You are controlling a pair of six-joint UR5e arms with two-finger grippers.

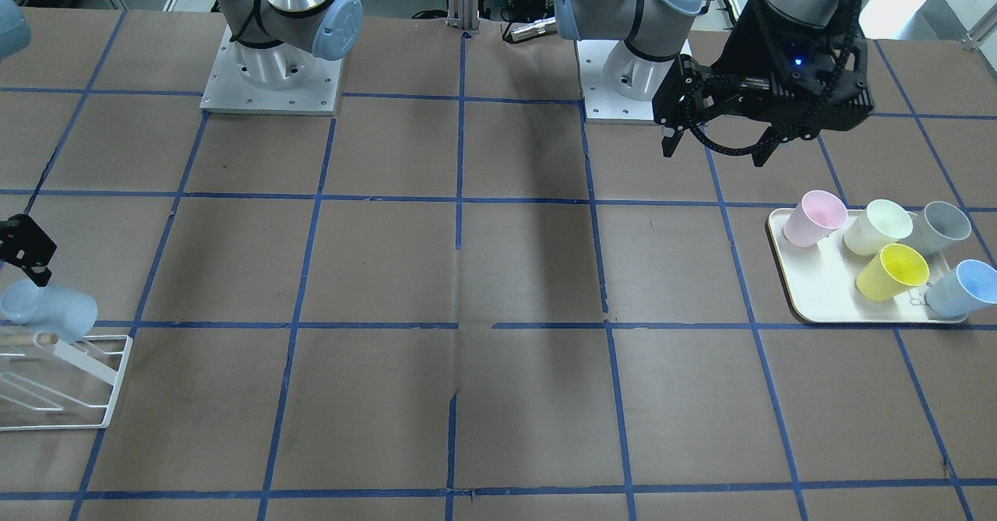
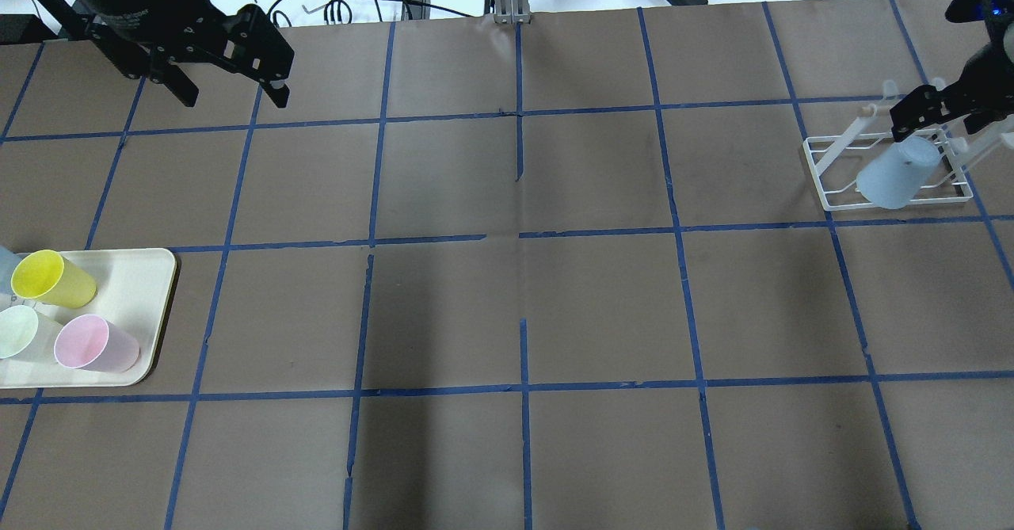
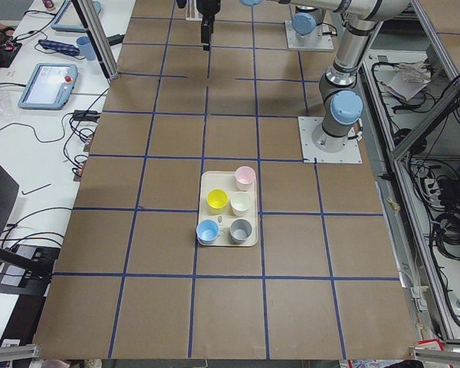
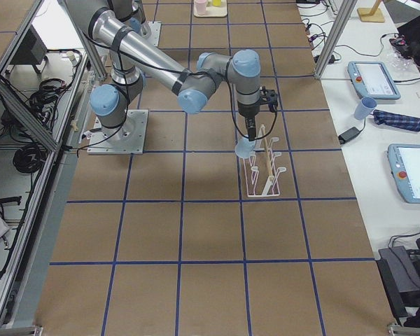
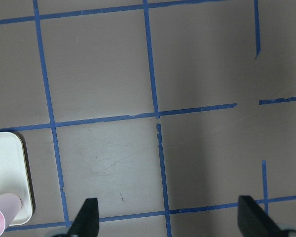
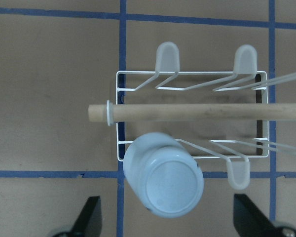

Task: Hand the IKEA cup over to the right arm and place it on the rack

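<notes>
The IKEA cup (image 6: pixel 163 180), pale sky-blue, sits upside down and tilted on an end prong of the white wire rack (image 6: pixel 117 123). It also shows in the overhead view (image 2: pixel 891 177) and the front view (image 1: pixel 54 311). My right gripper (image 6: pixel 170 224) hangs above the cup with its jaws wide apart and touching nothing; it also shows in the overhead view (image 2: pixel 943 122). My left gripper (image 2: pixel 236 102) is open and empty, high above bare table near the robot's base, and its fingers frame only table in the left wrist view (image 5: pixel 170 222).
A cream tray (image 1: pixel 810 303) holds a pink cup (image 1: pixel 814 219), a pale green cup (image 1: pixel 876 227), a grey cup (image 1: pixel 941 227), a yellow cup (image 1: pixel 892 272) and another blue cup (image 1: pixel 964 287). The rack's wooden dowel (image 6: pixel 197 112) runs lengthwise over its base. Brown paper with blue tape lines covers the table.
</notes>
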